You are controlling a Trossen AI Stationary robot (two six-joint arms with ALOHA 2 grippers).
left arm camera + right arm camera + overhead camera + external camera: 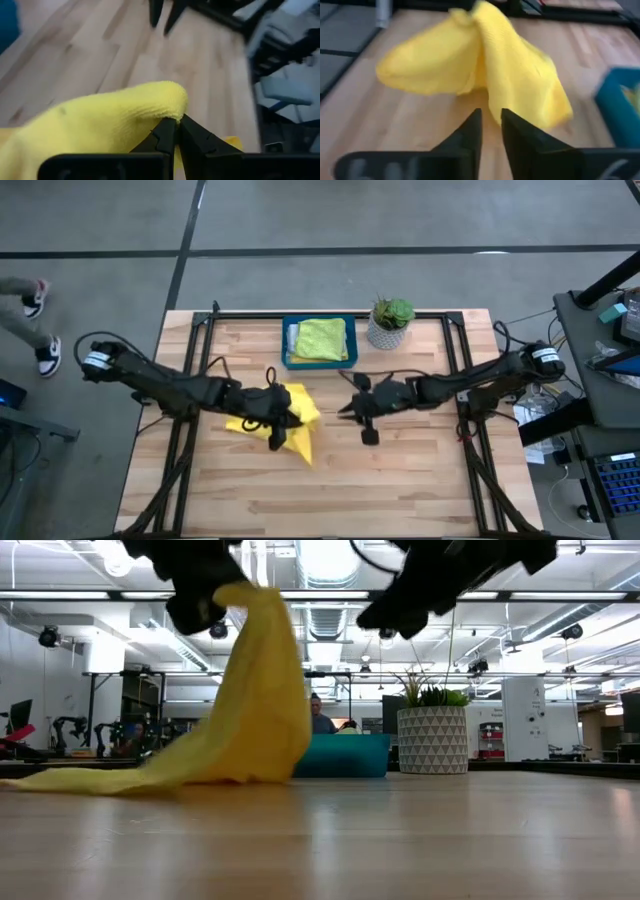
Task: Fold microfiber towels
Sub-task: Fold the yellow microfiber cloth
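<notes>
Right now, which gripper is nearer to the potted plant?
The right. The right gripper hangs over the table's middle, well short of the potted plant. The left gripper is farther off, shut on the yellow towel it lifts.

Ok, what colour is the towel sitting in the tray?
Lime green, folded in the teal tray; clearest in the high view.

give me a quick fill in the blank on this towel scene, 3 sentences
1. The left claw is shut on the ____ towel, lifting one part of it off the table.
2. The green towel lies in the blue ____.
3. The right claw holds ____.

Missing words: yellow; tray; nothing
</notes>
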